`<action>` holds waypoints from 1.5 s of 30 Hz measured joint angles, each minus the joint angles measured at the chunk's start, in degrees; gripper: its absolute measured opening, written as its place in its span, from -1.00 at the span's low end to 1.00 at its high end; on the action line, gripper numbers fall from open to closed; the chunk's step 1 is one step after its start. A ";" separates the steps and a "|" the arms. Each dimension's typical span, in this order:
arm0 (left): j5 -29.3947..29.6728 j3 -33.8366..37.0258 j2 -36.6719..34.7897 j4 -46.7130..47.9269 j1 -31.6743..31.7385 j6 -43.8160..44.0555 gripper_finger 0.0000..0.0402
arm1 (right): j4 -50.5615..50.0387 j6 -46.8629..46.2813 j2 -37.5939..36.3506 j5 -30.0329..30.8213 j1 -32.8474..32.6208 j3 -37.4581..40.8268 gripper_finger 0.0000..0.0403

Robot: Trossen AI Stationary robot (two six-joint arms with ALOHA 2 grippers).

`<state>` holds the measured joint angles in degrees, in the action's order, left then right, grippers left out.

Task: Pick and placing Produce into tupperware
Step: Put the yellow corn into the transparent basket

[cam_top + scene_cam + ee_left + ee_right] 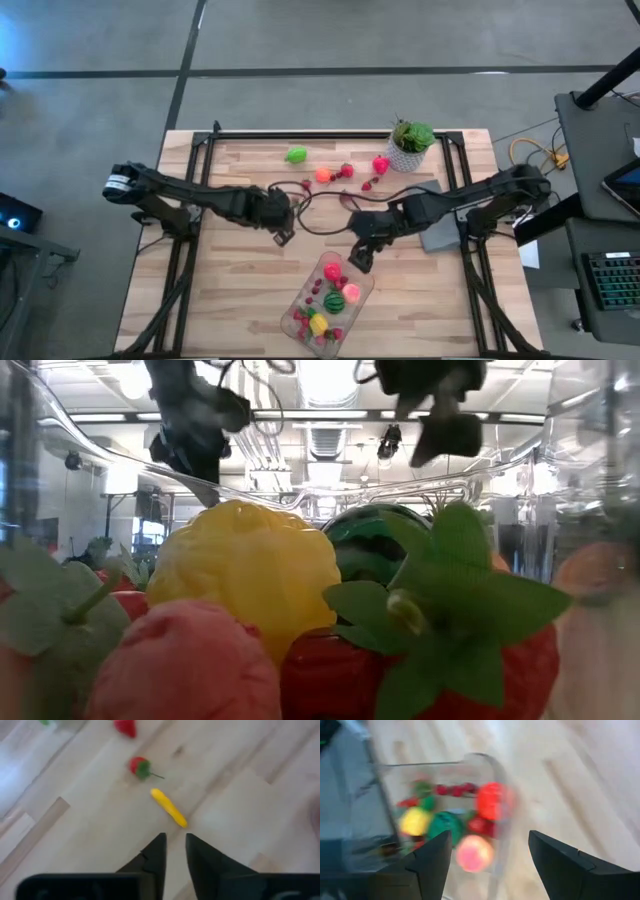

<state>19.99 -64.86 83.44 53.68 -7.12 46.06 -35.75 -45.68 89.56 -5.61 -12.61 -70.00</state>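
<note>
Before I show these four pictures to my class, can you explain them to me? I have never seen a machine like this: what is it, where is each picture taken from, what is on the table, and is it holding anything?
It is a robot with two dark arms at a wooden table. One camera looks straight down; one sits at table height, just outside the clear tupperware, so toy fruit fills its view; one rides on each wrist. Loose produce lies near a potted plant. The left gripper, fingers slightly apart, points at a yellow piece and holds nothing. The right gripper is open and empty over the tupperware.
</note>
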 joint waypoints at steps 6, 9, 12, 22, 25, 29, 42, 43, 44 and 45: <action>-1.61 3.76 0.02 -3.99 5.91 2.29 -0.31 | -6.11 -2.16 -2.73 4.41 0.01 0.02 0.29; -2.93 5.75 0.57 -7.26 8.02 8.18 -0.17 | -6.57 -2.27 -3.28 4.41 0.01 0.11 0.29; -4.50 7.82 0.94 -10.88 9.14 10.63 -0.11 | -7.10 -2.04 -3.35 4.41 0.01 0.11 0.29; -8.25 12.04 6.96 -23.55 9.16 10.63 -0.09 | -11.50 -1.68 -3.35 7.18 0.01 0.16 0.29; -8.35 11.93 9.01 -23.94 9.18 10.60 -0.09 | -12.02 -1.68 -3.35 7.26 0.01 0.24 0.29; -8.35 11.89 11.72 -25.03 9.23 10.19 -0.09 | -12.08 -1.67 -3.35 7.29 0.01 0.35 0.29; -9.27 11.12 14.45 -23.75 9.29 7.93 -0.36 | -12.09 -1.68 -3.35 7.28 0.01 0.50 0.29; -9.37 11.12 14.43 -23.75 9.30 7.49 -0.42 | -12.11 -1.68 -3.35 7.28 0.01 0.50 0.29; -9.45 11.12 14.43 -23.82 9.31 7.29 -0.47 | -12.11 -1.68 -3.35 7.28 0.01 0.50 0.28; -9.53 11.12 14.43 -23.92 9.31 7.07 -0.53 | -12.11 -1.68 -3.34 7.28 0.01 0.50 0.27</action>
<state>10.46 -53.74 97.86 29.76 2.20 53.13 -47.86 -47.35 86.23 1.67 -12.60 -69.49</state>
